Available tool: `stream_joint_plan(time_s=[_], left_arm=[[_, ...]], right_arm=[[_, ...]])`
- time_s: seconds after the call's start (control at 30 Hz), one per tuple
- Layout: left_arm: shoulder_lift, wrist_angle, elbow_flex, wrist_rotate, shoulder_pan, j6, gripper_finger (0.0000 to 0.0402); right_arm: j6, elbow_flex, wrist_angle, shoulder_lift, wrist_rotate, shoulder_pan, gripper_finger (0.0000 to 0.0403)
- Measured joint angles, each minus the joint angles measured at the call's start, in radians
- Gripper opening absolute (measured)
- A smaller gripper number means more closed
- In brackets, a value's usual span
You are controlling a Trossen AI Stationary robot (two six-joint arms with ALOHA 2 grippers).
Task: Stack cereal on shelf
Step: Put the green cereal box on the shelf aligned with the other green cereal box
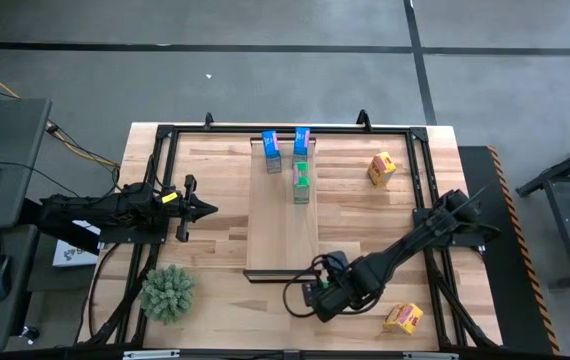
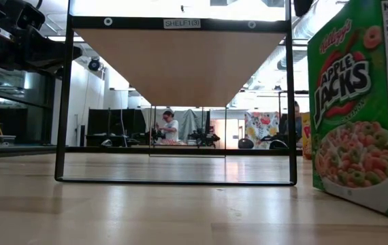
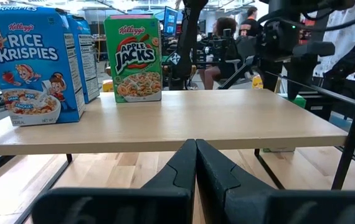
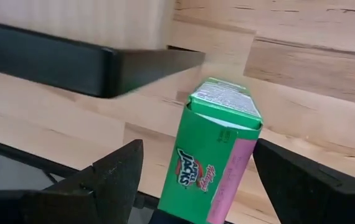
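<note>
Right gripper (image 4: 196, 180) apparently straddles 1 green cereal box (image 4: 212, 149).

Green cereal box (image 4: 212, 155), pink side; blue boxes (image 1: 285, 145); pale shelf (image 1: 280, 230), dark edge.

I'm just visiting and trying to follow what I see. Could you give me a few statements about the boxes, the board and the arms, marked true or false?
1. Two blue cereal boxes stand on the shelf. True.
2. The right gripper is shut. False: its fingers stand open either side of a green cereal box.
3. The left gripper is shut. True.
4. Both yellow-orange boxes are on the shelf. False: both lie on the tabletop.
</note>
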Motion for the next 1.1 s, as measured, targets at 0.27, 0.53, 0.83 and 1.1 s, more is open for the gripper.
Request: stream_joint_plan(time_s=[0.27,0.53,0.83,1.1], left_arm=[[0.000,0.000,0.000,0.000,0.000,0.000,0.0003],[0.000,0.000,0.000,0.000,0.000,0.000,0.0003],[0.000,0.000,0.000,0.000,0.000,0.000,0.0003],[0.000,0.000,0.000,0.000,0.000,0.000,0.0003]], right_arm=[[-0.001,0.000,-0.042,0.038,-0.013,0.003,0.0296],[-0.061,0.000,-0.044,0.085,-0.022,0.003,0.0296],[-0.071,-0.001,-0.043,0.092,-0.065,0.003,0.0235],[-0.197,0.017,-0.036,0.077,-0.255,0.003,0.0129]])
